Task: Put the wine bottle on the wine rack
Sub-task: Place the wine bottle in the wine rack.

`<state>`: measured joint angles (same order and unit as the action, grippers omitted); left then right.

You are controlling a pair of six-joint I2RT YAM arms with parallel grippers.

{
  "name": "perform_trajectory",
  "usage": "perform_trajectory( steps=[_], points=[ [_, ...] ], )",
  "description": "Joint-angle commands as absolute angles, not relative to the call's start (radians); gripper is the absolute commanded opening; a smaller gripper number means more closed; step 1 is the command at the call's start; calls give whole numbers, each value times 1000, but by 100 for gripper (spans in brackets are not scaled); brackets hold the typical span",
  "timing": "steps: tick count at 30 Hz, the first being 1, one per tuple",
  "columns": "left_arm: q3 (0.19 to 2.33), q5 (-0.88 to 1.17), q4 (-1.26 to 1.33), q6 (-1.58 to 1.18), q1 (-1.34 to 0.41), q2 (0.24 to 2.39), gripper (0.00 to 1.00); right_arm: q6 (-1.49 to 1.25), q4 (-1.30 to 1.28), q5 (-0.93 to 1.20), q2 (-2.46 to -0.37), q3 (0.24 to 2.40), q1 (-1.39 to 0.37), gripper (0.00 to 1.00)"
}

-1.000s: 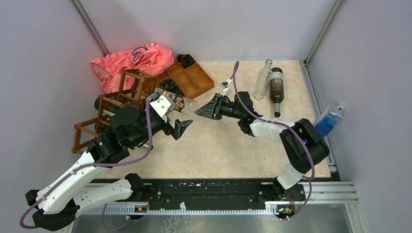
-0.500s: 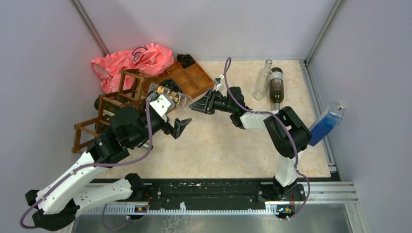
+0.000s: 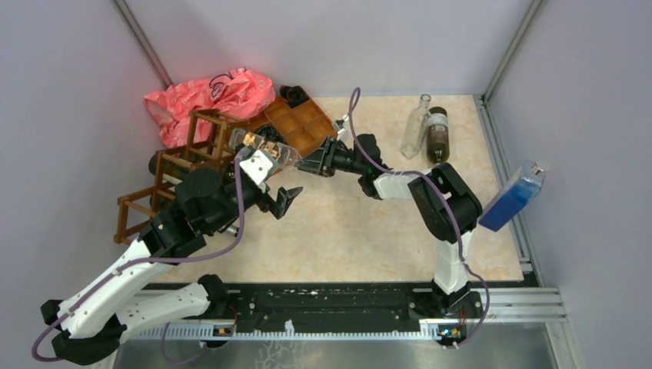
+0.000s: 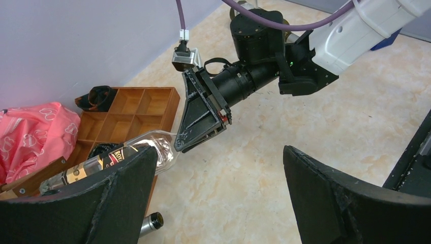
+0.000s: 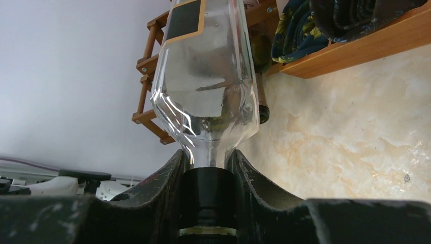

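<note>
The wine bottle [image 3: 265, 146] is clear glass with a black and gold label. It is held lying level above the table, base toward the rack. My right gripper [image 3: 311, 163] is shut on its black-capped neck [image 5: 209, 173], and the body [image 5: 203, 76] fills the right wrist view. The dark brown wine rack [image 3: 184, 165] stands at the left; the bottle's base reaches its near corner [image 5: 152, 61]. My left gripper [image 3: 281, 201] hangs open above and in front of the bottle [image 4: 117, 157], its jaws wide apart with only table between them [image 4: 218, 152].
An orange-brown compartmented tray [image 3: 304, 127] sits behind the bottle, and a pink bag [image 3: 207, 96] lies at the back left. Another bottle's dark neck [image 4: 150, 223] pokes out low by the rack. A clear bottle [image 3: 415, 127] and a dark bottle [image 3: 437, 138] lie at the back right; a blue bottle [image 3: 511, 198] leans at the right edge.
My right gripper has carried the clear bottle a little leftward and back, by the rack's corner beside the tray. The left arm has hardly moved and stays open.
</note>
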<state>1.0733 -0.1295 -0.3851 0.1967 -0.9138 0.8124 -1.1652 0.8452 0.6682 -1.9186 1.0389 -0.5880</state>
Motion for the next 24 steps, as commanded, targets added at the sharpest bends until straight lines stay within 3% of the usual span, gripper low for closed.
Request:
perform_trajectory(
  steps=[1, 24],
  points=[
    [1103, -142, -388, 204, -911, 805, 99, -1173, 1108, 689, -1904, 1157, -609, 0],
    [1097, -131, -389, 201, -911, 799, 99, -1116, 1038, 658, -1951, 1243, -631, 0]
  ],
)
